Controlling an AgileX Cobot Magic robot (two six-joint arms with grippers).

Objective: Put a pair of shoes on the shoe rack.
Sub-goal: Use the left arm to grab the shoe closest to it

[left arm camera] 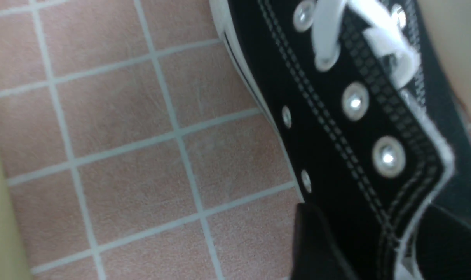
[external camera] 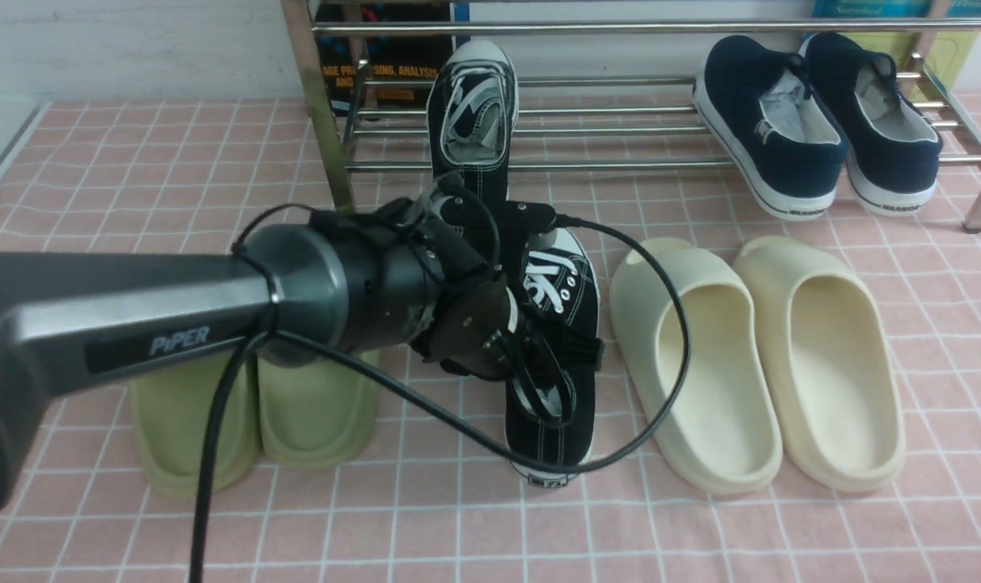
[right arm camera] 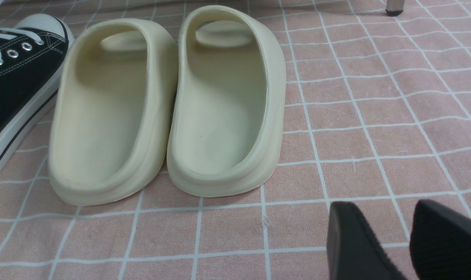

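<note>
Left gripper (external camera: 539,372) straddles sneaker (external camera: 575,308) collar, can't tell if clamped; thin canvas grip could slip before shoe rack (external camera: 620,166). Right gripper (right arm camera: 406,241) jaws apart, empty

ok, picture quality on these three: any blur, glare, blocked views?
Front view: sharp, evenly lit; the left arm blocks much of the near sneaker, and the shoe rack tubes show bright glare. Left wrist view: soft, smeared close-up of that sneaker, eyelets glinting. Right wrist view: crisp on the cream slides, no glare.
</note>
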